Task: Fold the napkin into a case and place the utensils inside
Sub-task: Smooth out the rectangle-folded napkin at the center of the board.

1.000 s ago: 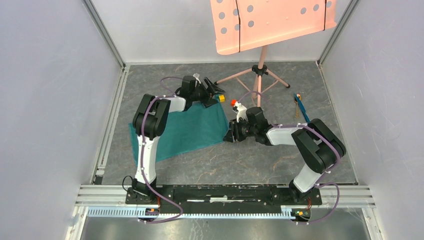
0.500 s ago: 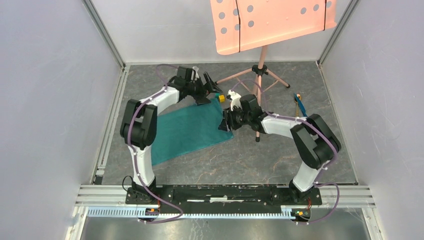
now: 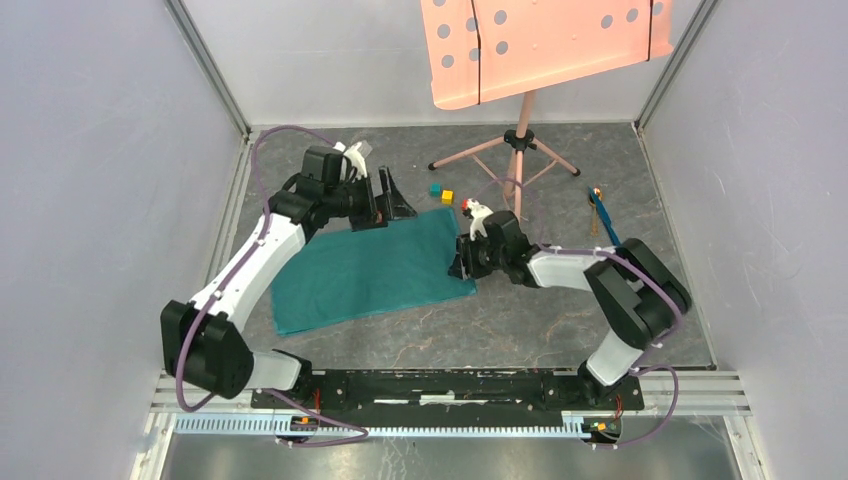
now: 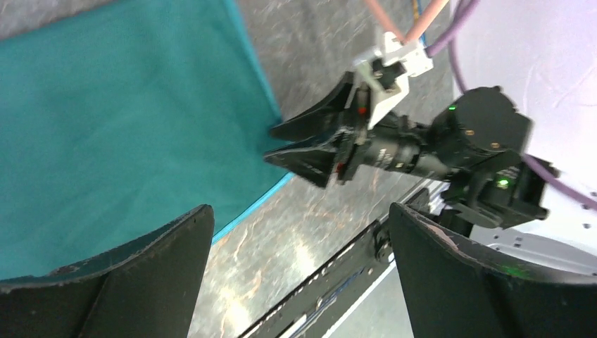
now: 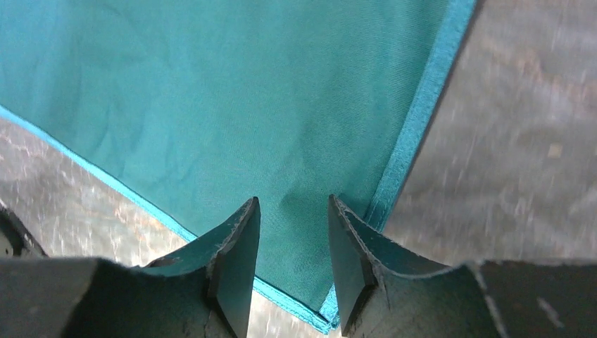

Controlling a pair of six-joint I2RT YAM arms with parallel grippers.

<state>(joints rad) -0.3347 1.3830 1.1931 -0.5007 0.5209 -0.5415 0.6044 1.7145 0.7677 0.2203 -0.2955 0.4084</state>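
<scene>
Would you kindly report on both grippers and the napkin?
Left gripper open, empty, over the napkin, far edge. Right gripper part-open at its right edge. Napkin flat, no case yet. Utensils and cubes off the cloth.

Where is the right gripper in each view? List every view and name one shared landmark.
Top external: right gripper centre, at the napkin's right edge.
Left wrist: right gripper upper centre, jaws apart at that edge.
Right wrist: right gripper bottom centre, over the napkin's corner.
Shared landmark: the napkin's hemmed right edge.

The napkin (image 3: 370,270) is teal-green, the table (image 3: 420,335) grey and marble-veined.
</scene>
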